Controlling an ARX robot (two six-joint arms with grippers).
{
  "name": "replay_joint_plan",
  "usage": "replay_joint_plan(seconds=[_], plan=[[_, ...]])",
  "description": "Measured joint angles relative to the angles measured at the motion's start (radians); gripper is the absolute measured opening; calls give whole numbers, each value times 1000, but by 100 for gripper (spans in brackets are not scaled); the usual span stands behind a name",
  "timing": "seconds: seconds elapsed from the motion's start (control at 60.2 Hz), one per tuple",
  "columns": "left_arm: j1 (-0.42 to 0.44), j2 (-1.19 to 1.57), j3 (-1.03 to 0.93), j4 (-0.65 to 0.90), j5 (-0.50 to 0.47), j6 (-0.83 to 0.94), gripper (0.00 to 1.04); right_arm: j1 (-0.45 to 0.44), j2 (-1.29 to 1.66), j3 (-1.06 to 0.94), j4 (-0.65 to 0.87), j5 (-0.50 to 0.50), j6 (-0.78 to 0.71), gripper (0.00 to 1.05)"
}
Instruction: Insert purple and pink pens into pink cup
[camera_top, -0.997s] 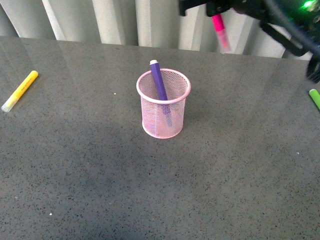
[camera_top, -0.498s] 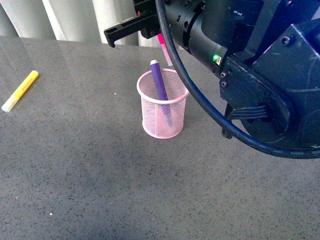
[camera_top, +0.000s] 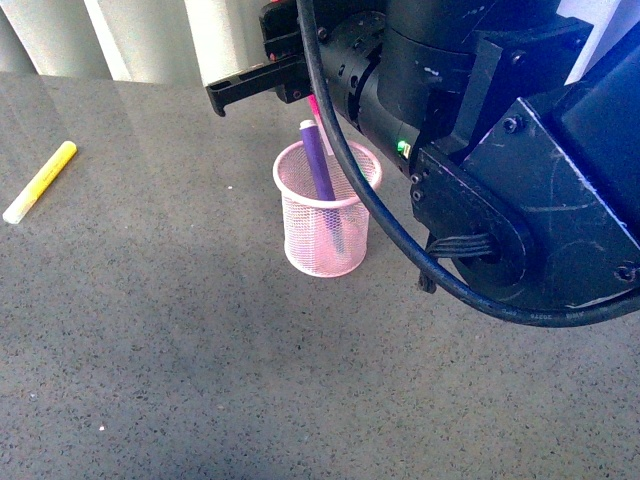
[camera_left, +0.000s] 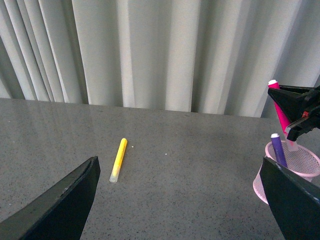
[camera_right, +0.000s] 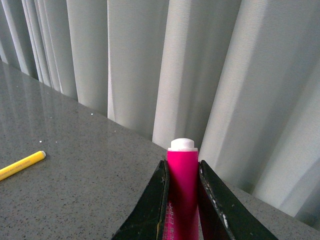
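right arm swung in over pink cup, pink pen lowered toward rim

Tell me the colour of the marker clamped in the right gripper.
Bright magenta pink marker with a white end, clearest in the right wrist view.

R arm looms over pink cup w/ purple pen inside; yellow marker far left.

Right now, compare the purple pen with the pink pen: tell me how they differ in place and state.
The purple pen stands loose inside the pink cup, leaning on its rim; the pink pen is held above the cup, clamped in the right claw. Nothing grips the purple pen, while the pink one is pinched on both sides. Both are thick markers with a pale end pointing up.
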Motion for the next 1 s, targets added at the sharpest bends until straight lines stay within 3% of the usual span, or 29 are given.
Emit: replay_joint_plan(seconds=[0.399, 0.714, 0.88, 0.997], plan=[[0, 0, 0, 0, 0, 0, 98, 7, 9, -42, -11, 25, 11, 13], [0, 0, 0, 0, 0, 0, 98, 5, -42, -113, -53, 45, 63, 67], [0, 0, 0, 0, 0, 0, 98, -18, -170, -161, -139, 130, 80, 97], [0, 0, 0, 0, 0, 0, 98, -73, -311, -223, -324, 256, 127, 97]])
